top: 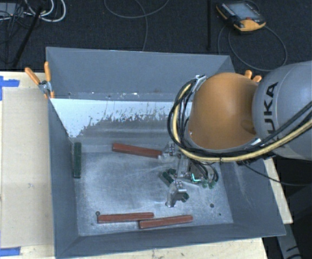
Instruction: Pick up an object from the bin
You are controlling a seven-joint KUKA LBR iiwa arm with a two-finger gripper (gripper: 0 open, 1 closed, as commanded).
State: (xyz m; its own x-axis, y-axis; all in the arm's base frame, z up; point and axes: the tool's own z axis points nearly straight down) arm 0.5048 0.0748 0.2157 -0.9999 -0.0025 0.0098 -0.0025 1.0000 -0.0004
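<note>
Grey bin [145, 244], near side: brown stick [124, 217] lying flat, second brown stick [165, 220] just right of it, ends side by side | Just beyond: end effector [173, 197] low over dark green stick, right of centre (open or closed: cannot tell) | Farther: third brown stick [137, 150], right end beside the end effector | Left wall: dark green stick [76, 159].
</note>
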